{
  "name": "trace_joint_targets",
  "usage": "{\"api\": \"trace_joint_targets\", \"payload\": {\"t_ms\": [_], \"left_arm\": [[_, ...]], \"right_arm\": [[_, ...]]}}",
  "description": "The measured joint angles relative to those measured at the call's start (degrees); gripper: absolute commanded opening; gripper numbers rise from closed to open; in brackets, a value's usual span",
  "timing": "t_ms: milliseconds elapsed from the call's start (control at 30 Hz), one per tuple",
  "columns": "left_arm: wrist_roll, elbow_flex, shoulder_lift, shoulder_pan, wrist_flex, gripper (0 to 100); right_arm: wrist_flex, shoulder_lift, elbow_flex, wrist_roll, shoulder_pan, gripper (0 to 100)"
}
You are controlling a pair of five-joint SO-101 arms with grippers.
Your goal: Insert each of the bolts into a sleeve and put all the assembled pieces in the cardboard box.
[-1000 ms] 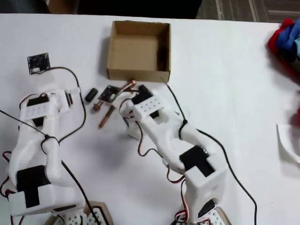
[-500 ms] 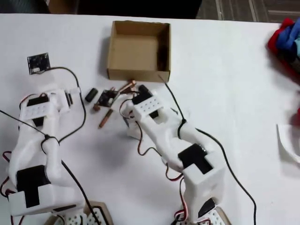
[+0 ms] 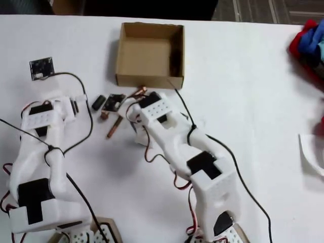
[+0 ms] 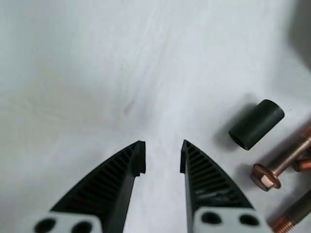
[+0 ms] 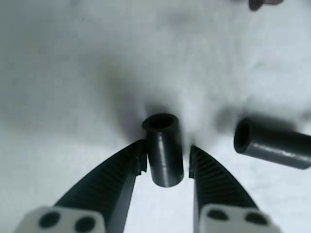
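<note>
Inside the parted right claw [image 5: 166,158], a sleeve [image 5: 164,145].

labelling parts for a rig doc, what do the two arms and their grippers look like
The left arm and right arm are blocky white plastic shells with black motor blocks and loose red and black wires. The left gripper and right gripper have black tapered fingers, ribbed on the inner faces, on white bases with round holes.

second sleeve [image 5: 272,143] just beside right end effector [image 5: 166,160].
</note>
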Motion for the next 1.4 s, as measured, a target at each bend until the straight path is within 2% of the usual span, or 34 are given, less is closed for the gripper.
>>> {"api": "trace_joint_targets", "payload": {"t_ms": [233,367,433,600,767,967,1100,1233,1300,1400], "left_arm": [[0.00,0.00,0.00,0.00,0.00,14],[0.00,0.00,0.00,0.00,0.00,14],[0.00,0.00,0.00,0.00,0.00,14],[0.00,0.00,0.00,0.00,0.00,14],[0.00,0.00,0.00,0.00,0.00,14],[0.00,0.00,0.00,0.00,0.00,14],[0.00,0.00,0.00,0.00,0.00,14],[0.00,0.00,0.00,0.00,0.00,14],[0.00,0.00,0.00,0.53,0.62,14],[0.00,0.00,0.00,4.04,3.69,14]], "right_arm": [[1.23,1.32,-1.76,0.00,0.00,14.5],[3.60,1.76,-3.78,-0.35,0.18,0.9],[3.69,2.02,-4.84,-1.93,0.35,3.3],[4.13,2.37,-6.24,-7.12,2.29,1.9],[8.44,1.93,-8.79,-15.38,6.42,2.0],[9.58,-13.89,-4.22,-19.25,13.01,2.0],[1.41,-32.62,10.11,-19.60,13.45,1.9],[-15.74,-50.73,31.03,-19.60,14.15,1.9],[-23.21,-56.79,40.44,-19.60,14.42,1.9],[-28.31,-61.27,48.97,-19.60,15.91,1.9]]}}
